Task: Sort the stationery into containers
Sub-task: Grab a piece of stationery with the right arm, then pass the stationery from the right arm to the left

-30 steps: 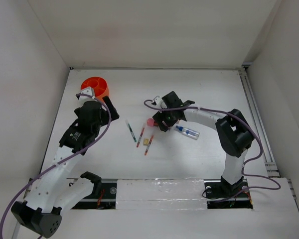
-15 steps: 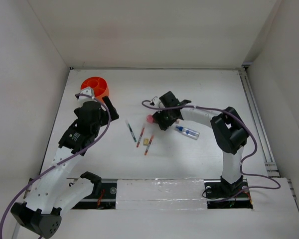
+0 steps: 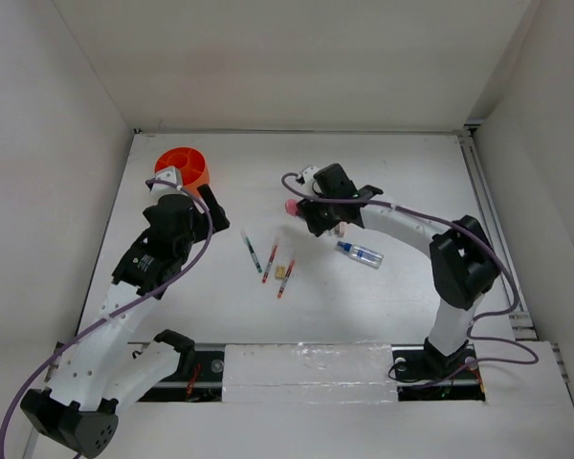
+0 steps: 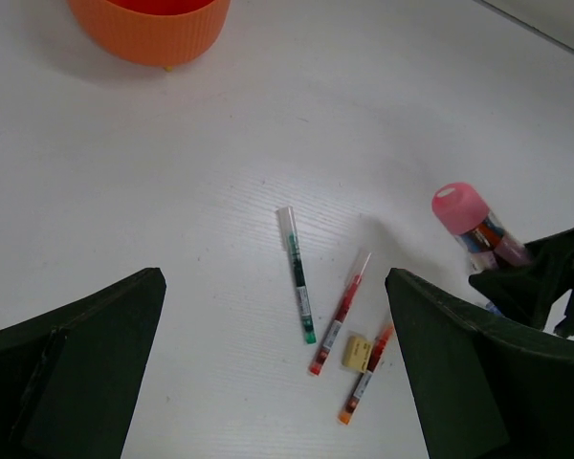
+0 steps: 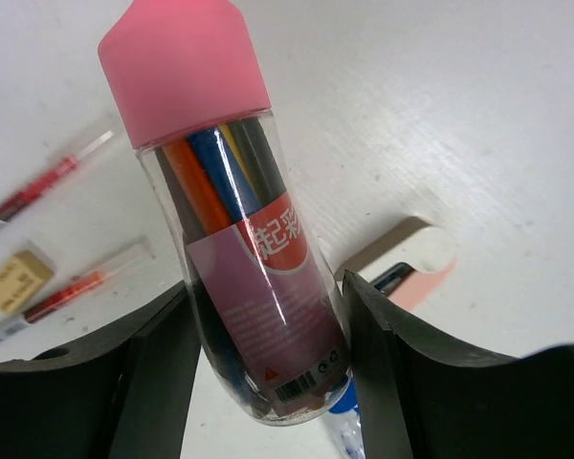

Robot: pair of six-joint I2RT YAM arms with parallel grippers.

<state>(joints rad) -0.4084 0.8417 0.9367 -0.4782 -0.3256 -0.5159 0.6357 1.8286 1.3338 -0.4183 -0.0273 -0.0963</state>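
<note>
My right gripper (image 3: 313,216) is shut on the pink-capped dark tube (image 5: 234,220) and holds it above the table, cap (image 3: 292,206) pointing left. The tube also shows in the left wrist view (image 4: 474,222). A green pen (image 4: 298,274), a red pen (image 4: 341,314), an orange-red pen (image 4: 365,373) and a tan cube (image 4: 358,352) lie together mid-table. The clear blue-capped tube (image 3: 361,253) and a white-pink eraser (image 5: 411,263) lie under the right arm. The orange tub (image 3: 183,164) stands at the far left. My left gripper (image 3: 209,206) is open and empty beside the tub.
White walls close in the table on the left, back and right. A metal rail (image 3: 488,220) runs along the right edge. The orange tub's wall (image 4: 151,24) is at the top left of the left wrist view.
My right gripper has lifted the pink-capped tube off the table and carried it a little toward the back. The left arm has not moved.
</note>
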